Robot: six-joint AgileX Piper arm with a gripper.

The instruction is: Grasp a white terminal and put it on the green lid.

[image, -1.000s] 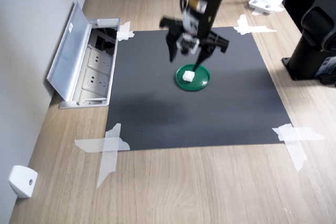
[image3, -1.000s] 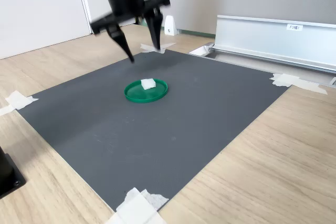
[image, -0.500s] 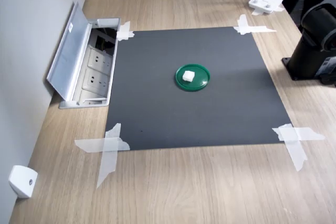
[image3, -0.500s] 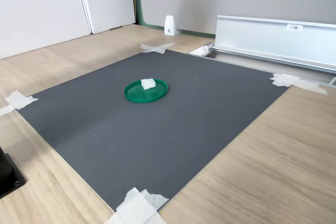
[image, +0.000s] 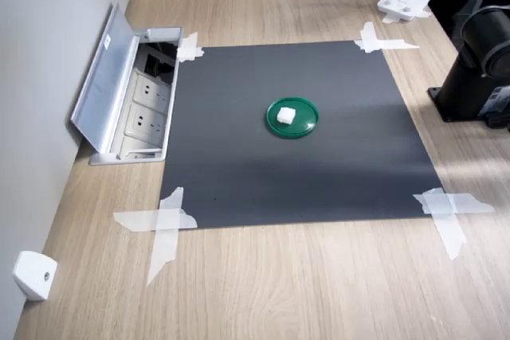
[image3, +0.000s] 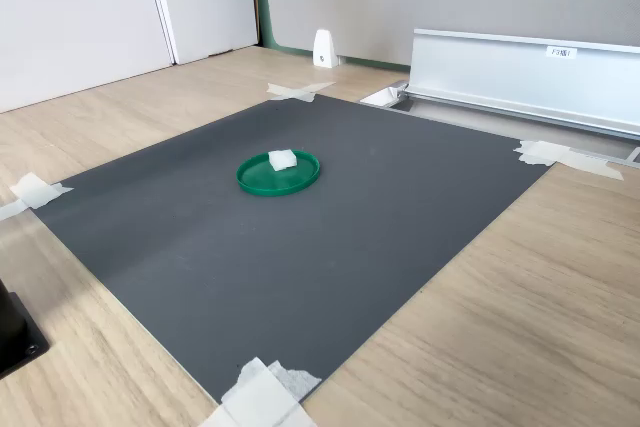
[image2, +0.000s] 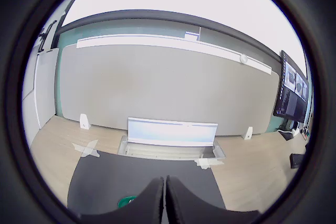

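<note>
First exterior view, left to right. A white wedge-shaped piece [image: 33,275] sits at the near left corner of the wooden counter [image: 303,284]. Beyond it, an open socket box [image: 131,101] with its metal flap raised adjoins the left edge of the black mat [image: 295,173]. White tape strips [image: 163,224] fix the mat's corners. The green lid [image: 292,118] lies flat near the mat's centre. The white terminal [image: 285,115] rests on the lid, inside its rim, slightly left of the lid's middle. The arm's dark base [image: 478,61] stands off the mat at the right edge. In the wrist view the claw [image2: 166,203] is raised, its two fingers pressed together with nothing between them.
</note>
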